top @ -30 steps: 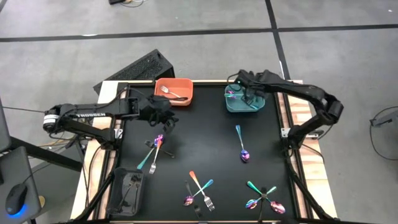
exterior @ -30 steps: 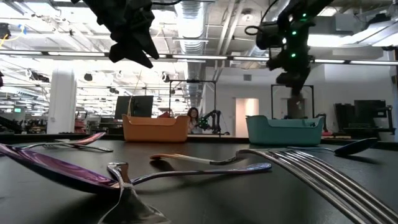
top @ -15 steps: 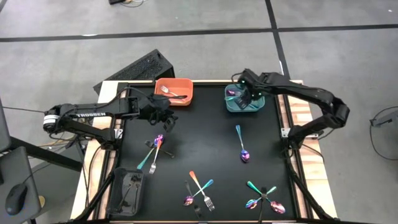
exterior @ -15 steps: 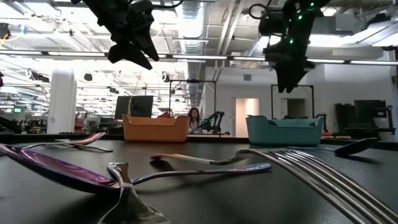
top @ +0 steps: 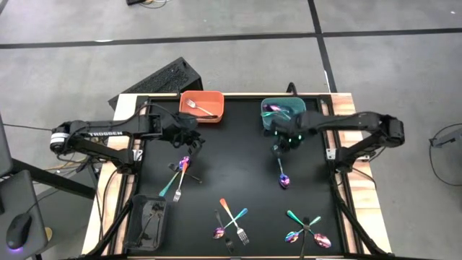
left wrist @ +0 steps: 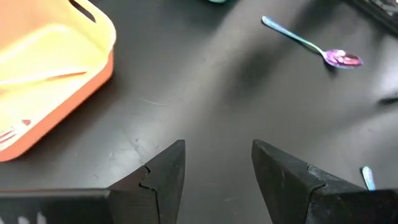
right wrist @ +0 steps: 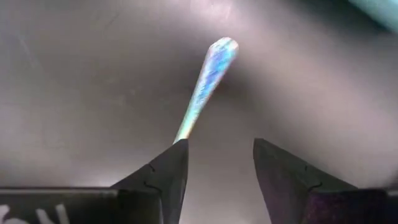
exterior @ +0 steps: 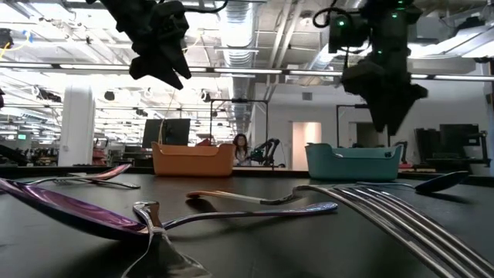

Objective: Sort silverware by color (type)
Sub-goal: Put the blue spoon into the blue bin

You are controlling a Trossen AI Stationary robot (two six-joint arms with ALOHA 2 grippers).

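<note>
My right gripper [top: 281, 146] [right wrist: 214, 149] hangs open above the handle end of an iridescent spoon [top: 280, 167] [right wrist: 205, 87] that lies flat on the black mat; the handle runs under its left fingertip, untouched. My left gripper [top: 189, 137] [left wrist: 217, 149] is open over bare mat near the orange bin [top: 201, 106], which holds a silver fork. The teal bin [top: 283, 115] holds a purple spoon. More forks and spoons lie crossed in groups of three: one [top: 178, 175], another [top: 231, 222] and a third [top: 307, 229].
A black bin [top: 146, 220] sits at the mat's near left corner with dark pieces inside. Wooden table edges frame the mat on both sides. Bare mat lies between the two arms and around the centre. A black speckled box lies beyond the far left corner.
My right gripper has moved from over the teal bin toward the table's near edge and down, and now hangs above the iridescent spoon's handle. The left gripper has stayed about where it was.
</note>
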